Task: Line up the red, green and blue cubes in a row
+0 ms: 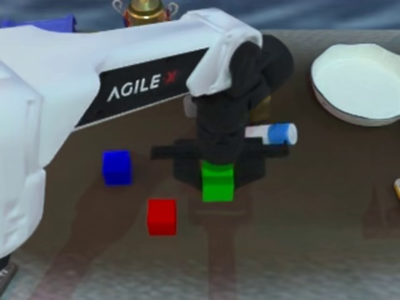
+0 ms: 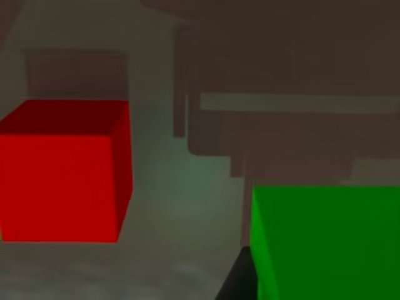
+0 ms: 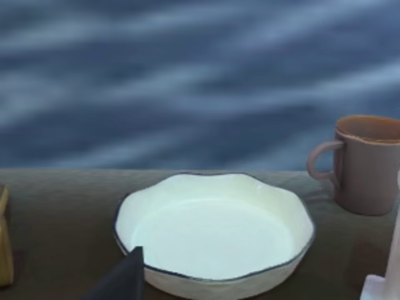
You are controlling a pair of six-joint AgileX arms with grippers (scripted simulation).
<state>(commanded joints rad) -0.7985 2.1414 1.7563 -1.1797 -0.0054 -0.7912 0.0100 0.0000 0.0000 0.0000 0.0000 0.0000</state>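
Green cube [image 1: 217, 181] near the table's [image 1: 300, 225] centre, gripped by the left pincer [image 1: 218, 170], whose arm reaches in from the top view's left. Red cube [image 1: 162, 216] lies to its left and nearer the front edge; blue cube [image 1: 117, 167] farther left. A blue-and-white tube [image 1: 272, 132] lies just beyond the pincer. White dish [image 1: 356, 81] at far right. Right pincer's state: cannot tell.

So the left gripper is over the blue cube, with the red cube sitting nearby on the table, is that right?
Not quite: the top view shows the left gripper over the green cube, not the blue cube. The red cube does sit nearby on the table.
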